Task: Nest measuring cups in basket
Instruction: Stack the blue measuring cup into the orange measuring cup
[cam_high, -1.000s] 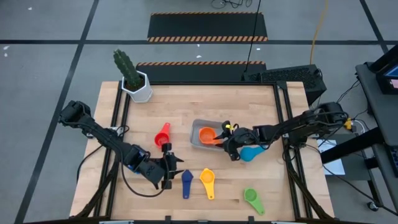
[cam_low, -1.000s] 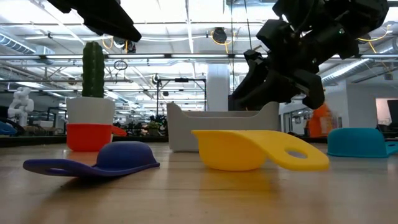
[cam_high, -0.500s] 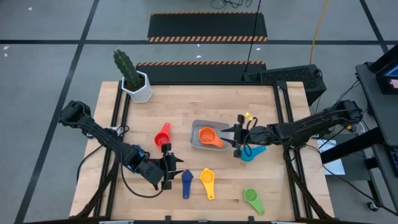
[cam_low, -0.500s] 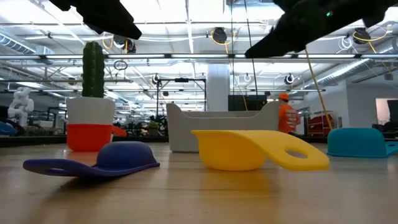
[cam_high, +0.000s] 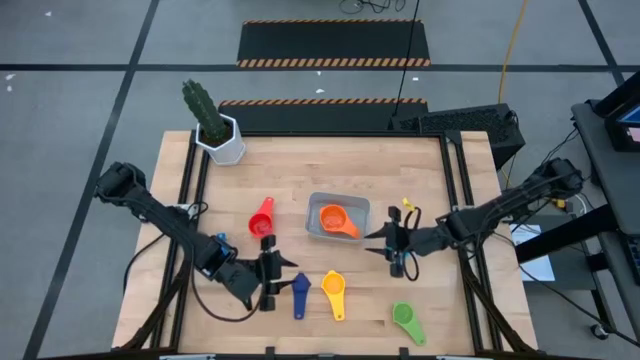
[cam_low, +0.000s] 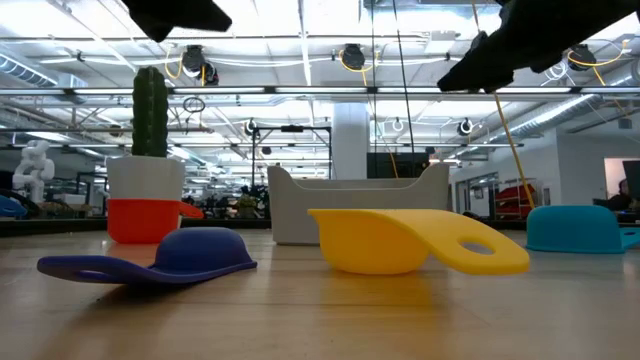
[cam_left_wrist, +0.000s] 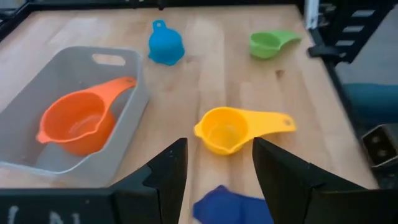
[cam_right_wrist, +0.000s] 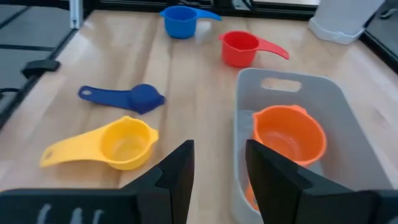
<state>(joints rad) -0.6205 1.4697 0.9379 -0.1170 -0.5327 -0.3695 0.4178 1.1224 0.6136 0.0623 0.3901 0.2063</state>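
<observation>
The bench (cam_high: 430, 160) carries everything, and most of the job, as I judge it, is yet to do: only one cup sits where it belongs.

The basket (cam_high: 318, 225) lies just beyond the right pincer (cam_high: 396, 247), toward the bench's middle. It holds the orange cup (cam_high: 334, 218) bowl-up, handle running toward a corner, a sensible base for nesting since smaller bowls can drop into it. In the right wrist view the basket (cam_right_wrist: 348, 112) sits just ahead of that pincer and to one side, and the fingers (cam_right_wrist: 180, 168) stand narrowly apart and empty. The pincer hangs clear above the bench, probably so it can pick its next cup.

The left pincer (cam_high: 266, 281) is raised at the near side, also empty, its fingers (cam_left_wrist: 168, 174) parted moderately. The navy cup (cam_high: 301, 290) lies just beside it, partly under the fingers in the left wrist view (cam_left_wrist: 230, 205), so I take this as the left arm's likely target.

The loose cups are spread apart from one another, each with room for fingers on both sides. The yellow cup (cam_high: 333, 290) lies between the two pincers, bowl-up. The light blue cup (cam_left_wrist: 166, 47) rests bowl-down beside the right pincer and would need turning before it nests. The green cup (cam_high: 406, 320) sits nearer the front edge than the right pincer. The red cup (cam_high: 262, 216) is beyond the left pincer, bowl-up by the look of it. A blue cup (cam_right_wrist: 181, 20) shows clearly only from the right wrist.
</observation>
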